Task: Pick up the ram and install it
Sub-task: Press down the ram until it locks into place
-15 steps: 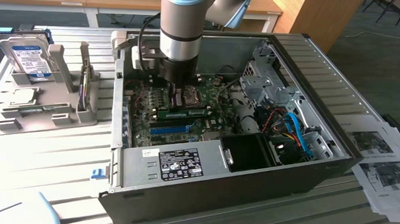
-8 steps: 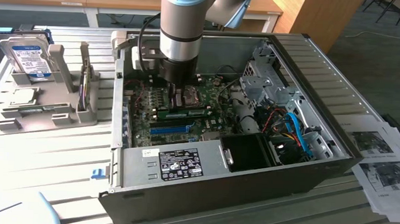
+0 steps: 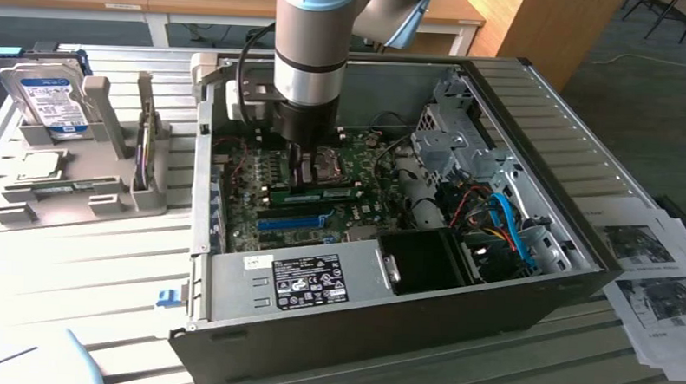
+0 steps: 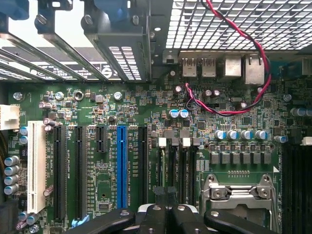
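The tool [image 4: 165, 214] hangs deep inside the open computer case [image 3: 577, 150], fingers pressed together over the motherboard [image 4: 146, 112]. The ram [image 3: 319, 192] sits in its slot beneath: light, stiff, fragile; I'd handle it by its long edges.

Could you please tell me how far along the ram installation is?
Done: a green ram appears to sit in the board's slots inside the case. In hand: the claw is shut just above it. Left: I cannot tell whether it is fully seated.
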